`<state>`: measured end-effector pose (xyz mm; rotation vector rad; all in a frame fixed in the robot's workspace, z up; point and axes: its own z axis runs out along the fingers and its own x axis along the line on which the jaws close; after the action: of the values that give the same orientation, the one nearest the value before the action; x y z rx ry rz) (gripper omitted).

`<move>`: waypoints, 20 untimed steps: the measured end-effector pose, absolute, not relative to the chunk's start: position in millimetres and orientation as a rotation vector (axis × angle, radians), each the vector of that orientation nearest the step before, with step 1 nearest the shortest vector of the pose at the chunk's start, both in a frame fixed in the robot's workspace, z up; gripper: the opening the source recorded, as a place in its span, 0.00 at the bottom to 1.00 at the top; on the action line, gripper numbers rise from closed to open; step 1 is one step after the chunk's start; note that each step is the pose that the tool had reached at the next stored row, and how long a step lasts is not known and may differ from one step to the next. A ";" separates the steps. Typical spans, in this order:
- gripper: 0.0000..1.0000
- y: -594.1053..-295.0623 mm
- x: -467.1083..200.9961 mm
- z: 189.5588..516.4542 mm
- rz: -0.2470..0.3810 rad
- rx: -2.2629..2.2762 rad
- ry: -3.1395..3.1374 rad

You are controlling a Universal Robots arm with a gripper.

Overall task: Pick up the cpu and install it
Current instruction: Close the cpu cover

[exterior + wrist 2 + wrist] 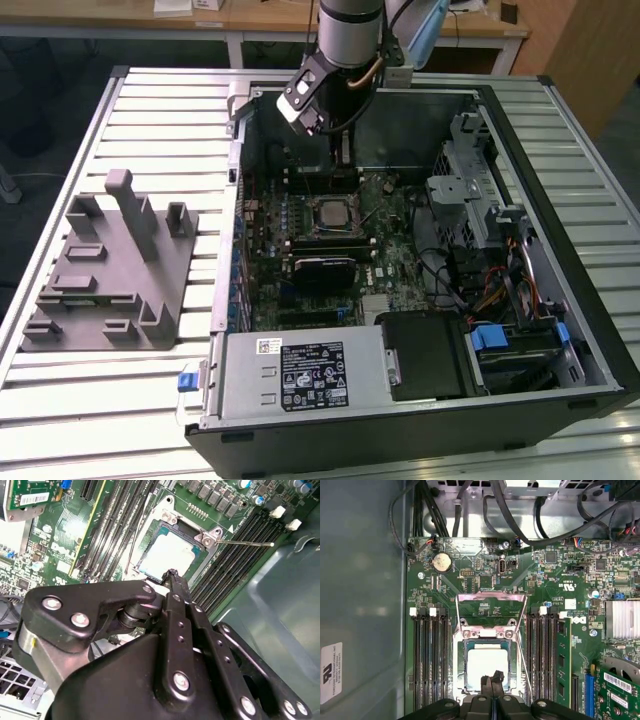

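First wrist view: gripper [492,677], fingers together and empty, over socketed cpu [481,661], memory slots [427,665] either side.

The cpu [485,666] has a pale silvery top with a thin darker rim, set amid a green motherboard [560,580]. The gripper [492,678] is black. At the exterior view's left, a plain grey fixture [110,270] contrasts with the ribbed silver-white desk [60,400].
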<state>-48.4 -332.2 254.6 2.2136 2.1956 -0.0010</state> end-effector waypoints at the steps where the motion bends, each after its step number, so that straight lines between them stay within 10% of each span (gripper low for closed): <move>1: 0.11 -332.2 -48.4 271.8 -0.001 2.214 2.196; 20: 0.11 -332.2 -45.2 291.3 -0.024 2.224 2.206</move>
<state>-45.2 -332.2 291.3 2.2239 2.2059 -0.0242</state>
